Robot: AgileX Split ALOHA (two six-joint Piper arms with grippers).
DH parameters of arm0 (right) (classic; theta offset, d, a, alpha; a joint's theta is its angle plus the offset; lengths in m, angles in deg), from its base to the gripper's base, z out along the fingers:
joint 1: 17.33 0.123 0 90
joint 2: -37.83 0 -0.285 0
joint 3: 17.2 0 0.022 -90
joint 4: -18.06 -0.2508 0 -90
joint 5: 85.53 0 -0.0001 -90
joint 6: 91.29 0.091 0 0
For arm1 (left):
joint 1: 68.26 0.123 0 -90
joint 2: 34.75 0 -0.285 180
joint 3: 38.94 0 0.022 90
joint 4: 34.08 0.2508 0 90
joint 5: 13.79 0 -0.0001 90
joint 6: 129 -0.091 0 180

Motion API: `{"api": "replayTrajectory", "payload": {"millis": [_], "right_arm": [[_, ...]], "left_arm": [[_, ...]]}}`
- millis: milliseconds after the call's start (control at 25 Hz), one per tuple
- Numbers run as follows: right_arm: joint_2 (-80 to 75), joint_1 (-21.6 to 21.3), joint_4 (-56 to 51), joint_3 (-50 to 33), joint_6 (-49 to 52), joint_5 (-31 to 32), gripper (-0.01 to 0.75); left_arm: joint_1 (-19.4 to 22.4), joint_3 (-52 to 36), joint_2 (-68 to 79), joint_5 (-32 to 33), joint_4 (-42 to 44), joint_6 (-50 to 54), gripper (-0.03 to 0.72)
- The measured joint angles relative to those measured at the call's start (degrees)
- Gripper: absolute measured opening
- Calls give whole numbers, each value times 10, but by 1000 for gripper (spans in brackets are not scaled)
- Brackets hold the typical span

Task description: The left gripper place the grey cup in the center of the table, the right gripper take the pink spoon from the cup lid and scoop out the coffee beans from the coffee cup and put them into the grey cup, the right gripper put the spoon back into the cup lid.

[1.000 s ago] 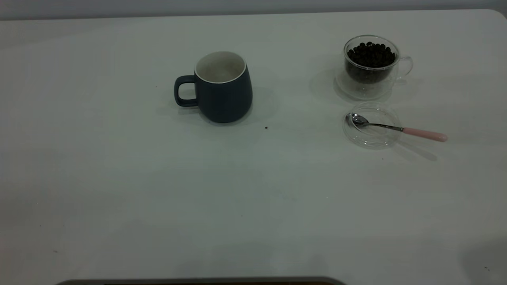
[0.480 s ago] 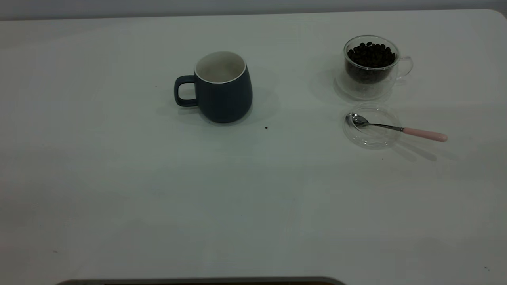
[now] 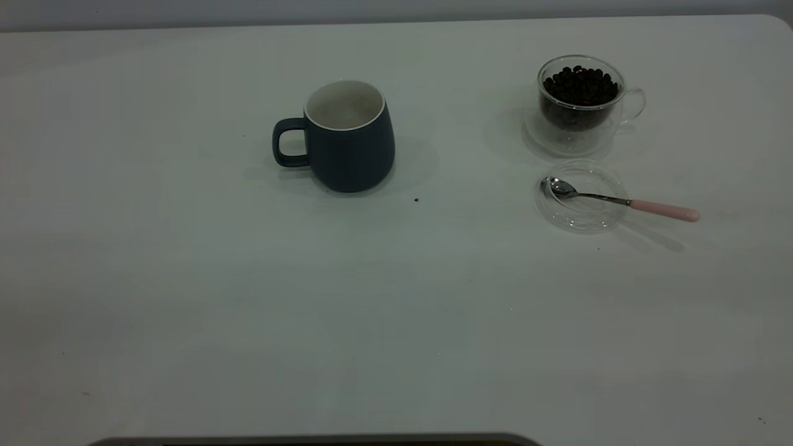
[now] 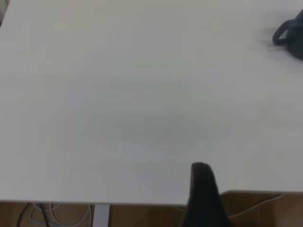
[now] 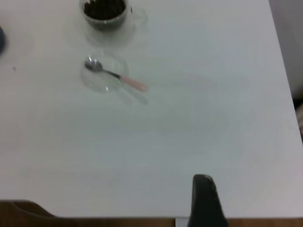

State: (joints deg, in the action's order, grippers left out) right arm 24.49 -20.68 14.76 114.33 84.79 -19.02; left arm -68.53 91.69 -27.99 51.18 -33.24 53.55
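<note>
The grey cup (image 3: 350, 152) stands upright near the middle of the table (image 3: 396, 322), its handle to the left in the exterior view, and it looks empty. At the far right the clear coffee cup (image 3: 579, 121) holds the coffee beans (image 3: 580, 85). Just in front of it lies the cup lid (image 3: 582, 210), with the pink spoon (image 3: 619, 201) resting in it, bowl in the lid and handle sticking out to the right. The left gripper (image 4: 201, 176) hangs over the table's near left edge, far from the grey cup (image 4: 289, 37). The right gripper (image 5: 203, 187) is over the near right edge, well short of the spoon (image 5: 118, 76).
A few dark specks lie on the table, one (image 3: 416, 200) right of the grey cup. A dark rounded edge (image 3: 310, 440) shows at the bottom of the exterior view. Cables (image 4: 52, 215) hang below the table's edge.
A faint shadow at the table's near right corner has gone. The cups, lid and spoon have not moved.
</note>
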Motion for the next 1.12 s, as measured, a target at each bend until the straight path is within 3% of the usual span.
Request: {"api": "replayTrajectory", "payload": {"millis": [520, 920, 1120], "right_arm": [[36, 4, 13, -18, 5, -19, 536], [39, 73, 20, -18, 9, -19, 536], [39, 74, 28, -18, 9, -19, 536]], "left_arm": [[0, 0, 0, 0, 0, 0, 586], [0, 0, 0, 0, 0, 0, 586], [0, 0, 0, 0, 0, 0, 586]]}}
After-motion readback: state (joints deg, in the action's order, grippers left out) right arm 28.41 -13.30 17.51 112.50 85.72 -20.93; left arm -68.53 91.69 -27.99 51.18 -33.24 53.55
